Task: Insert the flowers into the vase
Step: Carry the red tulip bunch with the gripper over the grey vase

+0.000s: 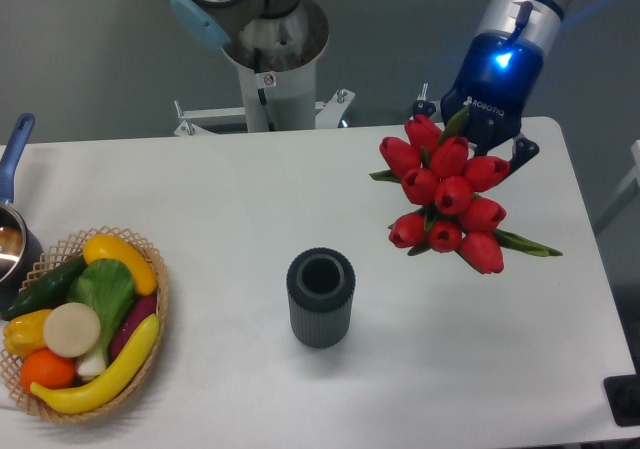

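The flowers point(448, 194), a bunch of red tulip buds with green leaves, hang in the air over the right part of the table with the buds facing the camera. My gripper point(473, 127) is right behind and above the bunch, shut on its hidden stems; only the finger edges show beside the buds. The vase point(321, 297), dark grey, ribbed and upright with its round mouth open, stands on the table's middle front. It is to the left of the bunch and nearer the front edge, apart from it.
A wicker basket point(157, 269) of fruit and vegetables sits at the front left. A blue-handled metal pot point(14, 231) is at the left edge. The arm's base column point(268, 69) stands behind the table's far edge.
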You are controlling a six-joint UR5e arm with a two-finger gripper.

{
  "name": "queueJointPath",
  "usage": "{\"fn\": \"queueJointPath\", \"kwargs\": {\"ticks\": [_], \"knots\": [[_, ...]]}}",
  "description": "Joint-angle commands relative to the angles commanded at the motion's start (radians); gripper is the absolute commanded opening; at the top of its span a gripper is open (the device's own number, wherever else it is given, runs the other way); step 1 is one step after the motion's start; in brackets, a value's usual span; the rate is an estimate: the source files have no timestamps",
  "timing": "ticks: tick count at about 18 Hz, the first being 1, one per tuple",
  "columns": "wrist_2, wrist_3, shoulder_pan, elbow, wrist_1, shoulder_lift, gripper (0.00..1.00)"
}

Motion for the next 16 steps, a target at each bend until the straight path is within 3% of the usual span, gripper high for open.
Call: {"fn": "queueJointPath", "kwargs": {"ticks": [16], "knots": [[-0.014,0.008,-0.035,-0.025,0.037,-0.002,0.34]]}}
